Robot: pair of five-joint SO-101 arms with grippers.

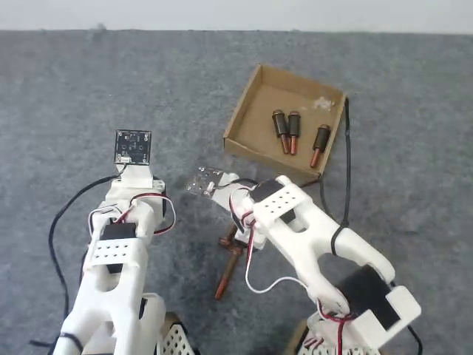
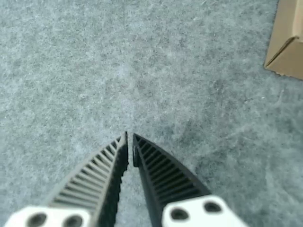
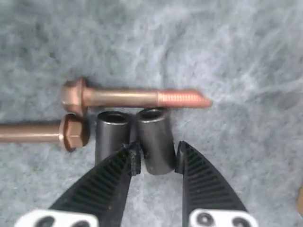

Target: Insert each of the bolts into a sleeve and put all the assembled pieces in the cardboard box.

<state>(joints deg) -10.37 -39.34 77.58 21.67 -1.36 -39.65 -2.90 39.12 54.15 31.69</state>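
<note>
Clasping one dark sleeve (image 3: 155, 141), right claw (image 3: 158, 152)

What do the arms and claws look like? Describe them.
The left arm and right arm are white plastic with perforated plates, black motors and red, white and black wires. The left claw and right claw have black ribbed fingers on white bases.

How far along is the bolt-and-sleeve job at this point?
Done: three assembled pieces lie in the box.
In hand: the right gripper appears to grip one sleeve lying beside a second sleeve.
Left: a bolt and a second bolt lie loose, unsleeved. Both pairs need assembling and boxing.
The left gripper is shut over bare carpet.
</note>
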